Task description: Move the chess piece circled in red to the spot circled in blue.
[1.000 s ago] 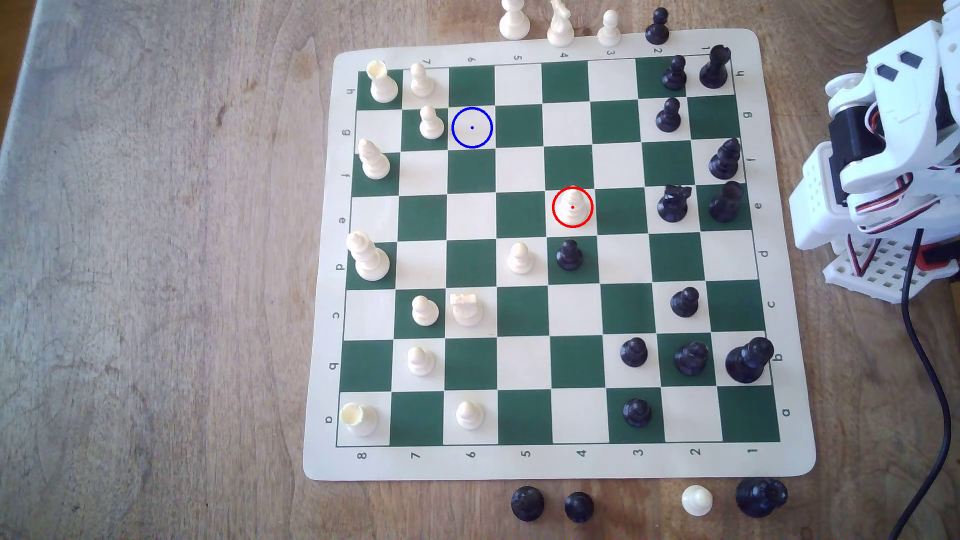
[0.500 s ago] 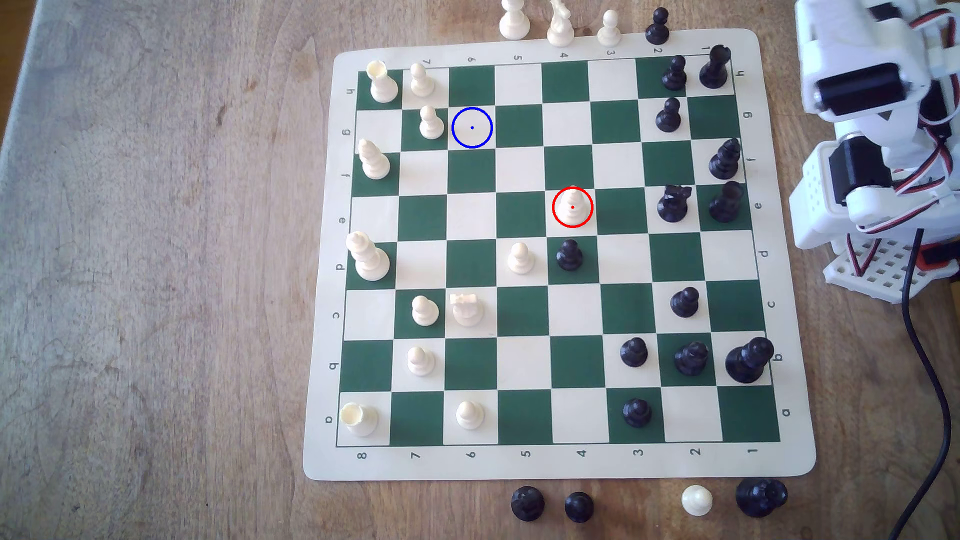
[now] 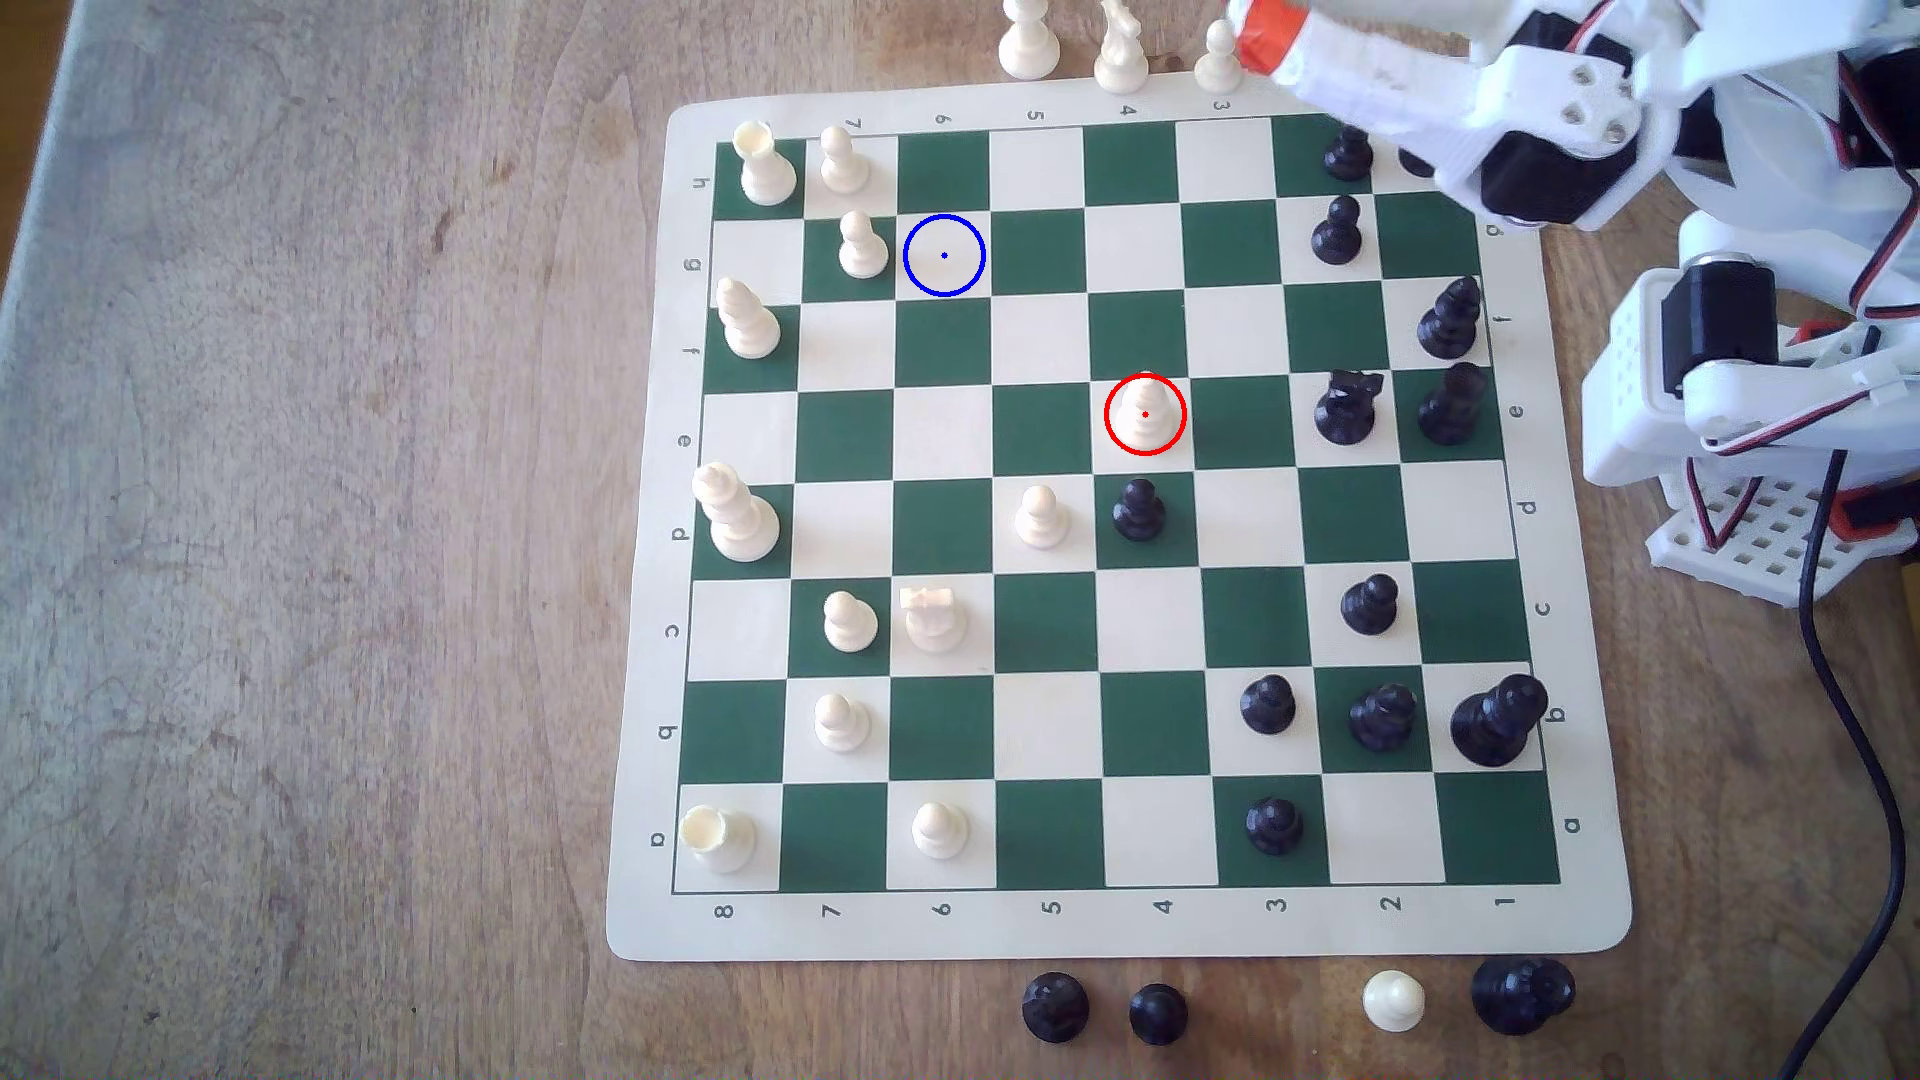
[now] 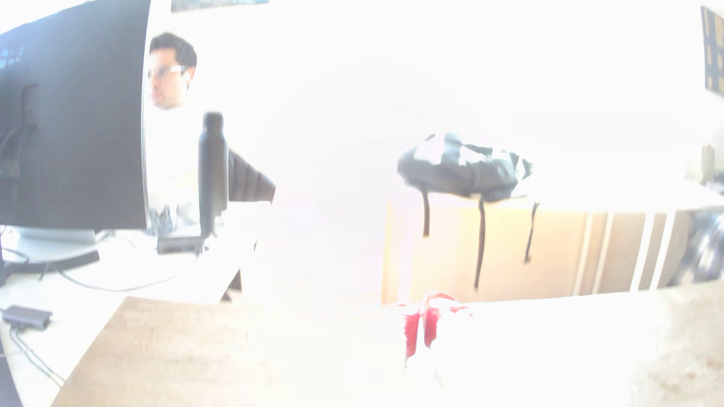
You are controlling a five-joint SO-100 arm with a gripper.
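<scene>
The cream-white chess piece (image 3: 1145, 410) stands upright inside the red ring on a white square near the board's middle. The spot (image 3: 943, 255) is a bare cream square with a blue ring and dot, toward the exterior view's upper left. My gripper (image 3: 1262, 36), with orange-red tips, hovers high above the board's top edge, far up and to the right of the piece. In the overexposed wrist view its red fingertips (image 4: 411, 332) lie close together with nothing between them, and the gripper (image 4: 422, 328) looks shut.
A black pawn (image 3: 1139, 509) stands just below the ringed piece and a white pawn (image 3: 1039, 516) diagonally beside it. Another white pawn (image 3: 860, 246) borders the blue spot. Captured white pieces (image 3: 1120, 52) line the top edge near my gripper. A person (image 4: 172, 117) sits behind a monitor.
The arm has unfolded from the exterior view's right edge and swung leftward over the board's top right corner, now covering black pieces there. No chess piece has moved.
</scene>
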